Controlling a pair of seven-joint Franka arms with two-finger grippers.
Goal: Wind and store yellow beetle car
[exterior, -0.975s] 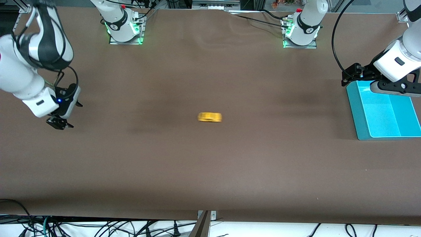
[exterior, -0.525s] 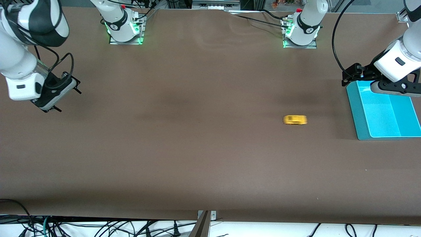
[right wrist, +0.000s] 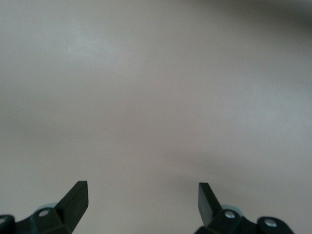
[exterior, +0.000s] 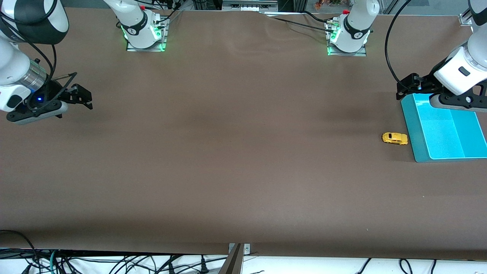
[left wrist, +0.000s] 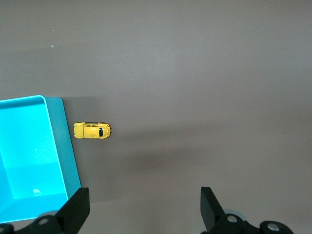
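Note:
The yellow beetle car (exterior: pixel 395 138) stands on its wheels on the brown table, close beside the side wall of the teal tray (exterior: pixel 412 129), at the left arm's end. The left wrist view also shows the car (left wrist: pixel 92 130) next to the tray's wall (left wrist: pixel 66 146). My left gripper (exterior: pixel 408 86) is open and empty, up in the air over the tray's edge, and in its own view (left wrist: pixel 145 209) the car lies apart from it. My right gripper (exterior: pixel 80 98) is open and empty over bare table at the right arm's end, and its own view (right wrist: pixel 143 202) shows only table.
The tray's cyan floor (exterior: pixel 449 133) holds nothing. The two arm bases (exterior: pixel 144 30) (exterior: pixel 348 34) stand along the table's edge farthest from the front camera. Cables hang along the table's near edge.
The car has rolled from the table's middle toward the left arm's end and now sits sharp beside the tray. The right gripper has risen and turned sideways. The left arm has barely moved.

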